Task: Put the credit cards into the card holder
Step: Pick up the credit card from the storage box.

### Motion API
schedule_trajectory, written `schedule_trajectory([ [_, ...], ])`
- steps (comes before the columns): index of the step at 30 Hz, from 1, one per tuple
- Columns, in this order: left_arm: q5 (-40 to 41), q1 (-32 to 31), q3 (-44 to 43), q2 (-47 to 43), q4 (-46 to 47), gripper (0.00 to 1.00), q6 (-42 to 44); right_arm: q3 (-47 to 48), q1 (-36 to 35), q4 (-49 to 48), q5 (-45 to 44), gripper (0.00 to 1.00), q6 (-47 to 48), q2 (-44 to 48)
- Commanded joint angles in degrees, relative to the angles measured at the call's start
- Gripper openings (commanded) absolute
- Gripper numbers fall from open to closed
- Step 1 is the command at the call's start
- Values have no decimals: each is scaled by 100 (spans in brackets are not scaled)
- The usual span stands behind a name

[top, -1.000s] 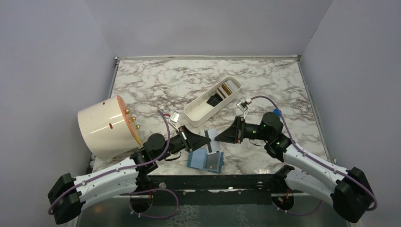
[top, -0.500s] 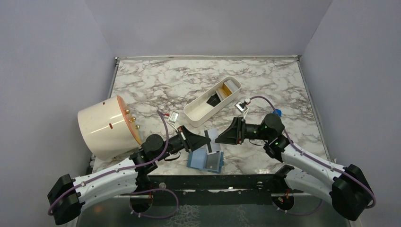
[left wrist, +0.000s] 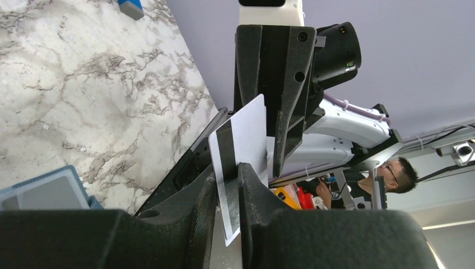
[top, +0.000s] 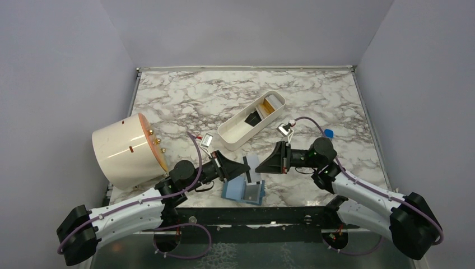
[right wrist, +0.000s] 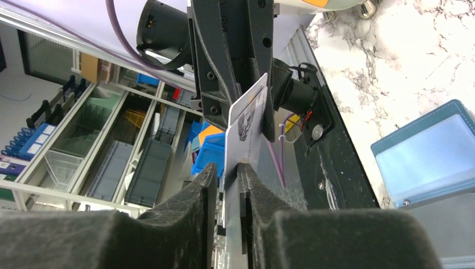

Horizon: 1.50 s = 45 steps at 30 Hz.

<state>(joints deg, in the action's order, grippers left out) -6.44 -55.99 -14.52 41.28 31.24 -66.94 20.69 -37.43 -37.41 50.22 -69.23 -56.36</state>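
Above the open card holder (top: pixel 231 191), which lies near the middle of the near edge of the marble table (top: pixel 185 95), a pale credit card (left wrist: pixel 246 134) with a dark stripe hangs on edge in the air. One end sits between the fingers of the left gripper (left wrist: pixel 227 176), the other between those of the right gripper (right wrist: pixel 227 171). Both pairs stand narrow about it, but I cannot tell which one clamps it. This looks like a handover. Next, one gripper must let go cleanly, and the other must tilt the card down into a clear pocket. Gold and black cards (top: pixel 268 104) lie in the white tray (top: pixel 238 134) farther back.
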Motion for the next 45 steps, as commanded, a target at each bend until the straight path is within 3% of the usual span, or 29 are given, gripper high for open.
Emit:
schedule_trajectory([
  [1, 119, 57, 161, -53, -258, 22, 152, -40, -45, -445, 246, 18, -185, 53],
  [7, 169, 70, 203, -253, -452, 22, 161, -96, -45, -443, 199, 13, -221, 109],
  [11, 103, 70, 201, -272, -453, 22, 111, -115, -45, -455, 135, 2, -222, 114],
  [18, 25, 70, 136, -487, -428, 4, 138, -273, -45, -525, -99, 1, -246, 45],
  [22, -12, 64, 123, -627, -417, 3, 148, -383, -45, -805, -97, 1, -327, -130],
  [24, -39, 67, 149, -660, -402, 8, 117, -411, -45, -1000, -62, 1, -408, -204],
  [27, 2, 70, 201, -692, -400, 28, 123, -360, -45, -1074, 69, 1, -394, -297],
  [34, 177, 70, 181, -721, -390, 29, 157, -327, -45, -682, 236, 1, -158, -263],
  [36, 215, 70, 138, -701, -386, 23, 165, -349, -45, -667, 286, 1, -139, -250],
  [40, 273, 67, 133, -692, -391, 0, 141, -342, -45, -438, 389, 1, -28, -246],
  [45, 401, 74, 237, -933, -400, 0, 24, -454, -45, -276, 341, 1, -8, -59],
])
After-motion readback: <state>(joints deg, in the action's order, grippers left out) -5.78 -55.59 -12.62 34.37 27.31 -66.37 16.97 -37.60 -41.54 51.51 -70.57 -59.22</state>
